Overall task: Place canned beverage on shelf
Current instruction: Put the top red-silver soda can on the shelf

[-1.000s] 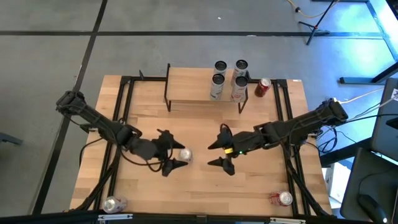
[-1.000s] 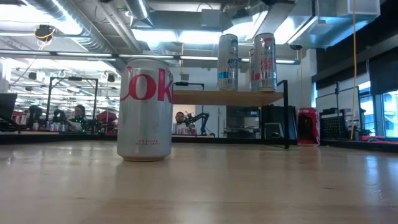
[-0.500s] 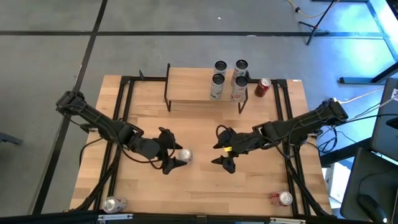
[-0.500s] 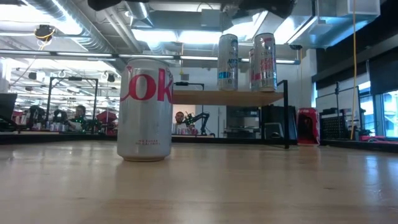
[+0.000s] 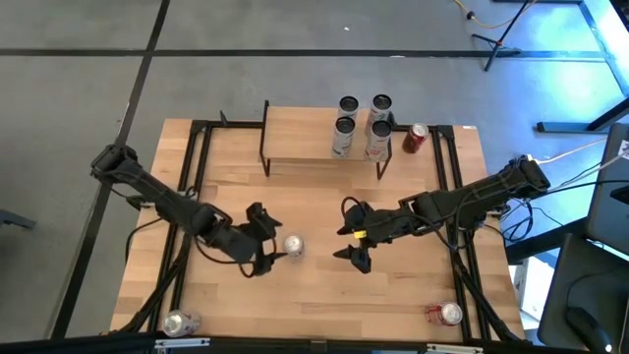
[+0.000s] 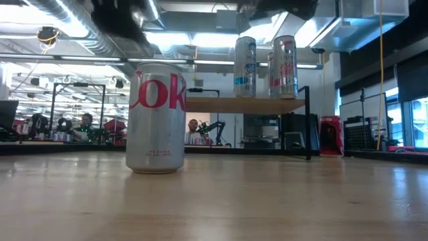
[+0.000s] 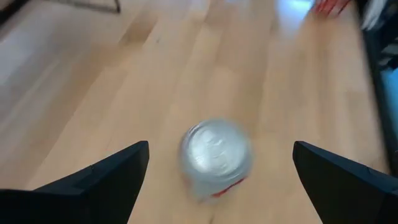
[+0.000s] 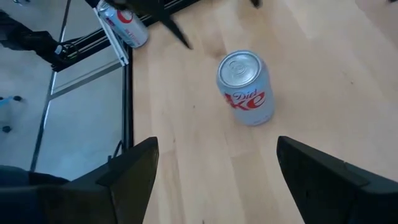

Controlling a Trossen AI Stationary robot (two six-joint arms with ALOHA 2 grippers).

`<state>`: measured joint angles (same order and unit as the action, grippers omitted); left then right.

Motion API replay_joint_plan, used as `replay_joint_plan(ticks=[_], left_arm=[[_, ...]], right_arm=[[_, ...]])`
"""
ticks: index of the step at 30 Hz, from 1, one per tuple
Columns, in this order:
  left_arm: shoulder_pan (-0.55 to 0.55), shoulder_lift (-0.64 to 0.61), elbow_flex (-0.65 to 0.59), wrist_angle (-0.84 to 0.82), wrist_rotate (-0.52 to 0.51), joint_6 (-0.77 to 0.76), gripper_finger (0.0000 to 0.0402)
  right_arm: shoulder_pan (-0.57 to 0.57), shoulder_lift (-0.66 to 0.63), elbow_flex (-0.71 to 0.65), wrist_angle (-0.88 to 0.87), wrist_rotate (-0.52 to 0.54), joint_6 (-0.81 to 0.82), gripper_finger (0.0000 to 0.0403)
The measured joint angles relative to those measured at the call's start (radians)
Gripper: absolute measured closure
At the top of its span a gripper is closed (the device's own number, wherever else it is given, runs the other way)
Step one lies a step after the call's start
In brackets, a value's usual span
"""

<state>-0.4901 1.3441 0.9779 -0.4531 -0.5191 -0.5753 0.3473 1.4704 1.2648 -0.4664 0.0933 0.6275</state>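
**Q:** Left of centre in the overhead picture, what is the nearer arm doing?

**A:** Left of centre, the left gripper (image 5: pixel 258 239) hovers with its fingers spread wide. The silver can (image 5: pixel 292 245) stands upright just to its right, in line with the gap between the fingers but not yet inside it. In the left wrist picture the can's lid (image 7: pixel 216 147) sits midway between the two dark fingers, a little ahead of their tips.

**Q:** So which way does the can lie, and who is closer?

**A:** Its long axis is vertical, so it presents a round side to a level grasp. The left gripper is nearer; my reading is that a short push forward would bring the fingers around it. The right gripper (image 5: pixel 353 237) waits further right, fingers also apart, well clear of the can.

**Q:** And the surroundings?

**A:** A pale wooden tabletop (image 5: pixel 314 295) carries everything. At upper centre stands the shelf (image 5: pixel 300 138) — a small wood-topped rack on black legs — with four cans (image 5: pixel 362 125) grouped at its right end and its left part bare. A red can (image 5: pixel 416 138) stands just right of it. Two more cans stand upright at the table's lower corners. Beyond the table, the low picture shows a lit workshop.
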Motion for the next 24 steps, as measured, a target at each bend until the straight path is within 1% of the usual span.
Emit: replay_joint_plan(ticks=[2,5,8,11,16,20,24], left_arm=[[0.032,0.0,-0.047,0.036,0.045,0.027,0.0013],[0.088,0.0,-0.13,0.164,0.148,0.07,0.0013],[0.129,0.001,-0.196,0.285,0.212,0.079,0.0013],[0.137,0.001,-0.237,0.364,0.218,0.105,0.0013],[0.137,0.032,-0.283,0.444,0.221,0.157,0.0013],[0.134,0.106,-0.295,0.554,0.239,0.167,0.0013],[0.131,0.195,-0.296,0.611,0.223,0.159,0.0014]], right_arm=[[0.0,0.0,0.0,0.0,-0.007,0.004,0.0091],[0.0,0.0,0.0,0.0,-0.008,0.025,0.0091],[0.0,0.0,0.0,0.0,-0.013,0.03,0.0091],[0.0,0.0,0.0,0.0,-0.032,0.029,0.0091],[0.0,0.0,0.0,-0.001,-0.016,0.023,0.0091],[0.0,0.001,0.0,-0.01,-0.015,0.021,0.0091],[-0.001,0.001,0.0,-0.011,-0.015,0.019,0.0091]])
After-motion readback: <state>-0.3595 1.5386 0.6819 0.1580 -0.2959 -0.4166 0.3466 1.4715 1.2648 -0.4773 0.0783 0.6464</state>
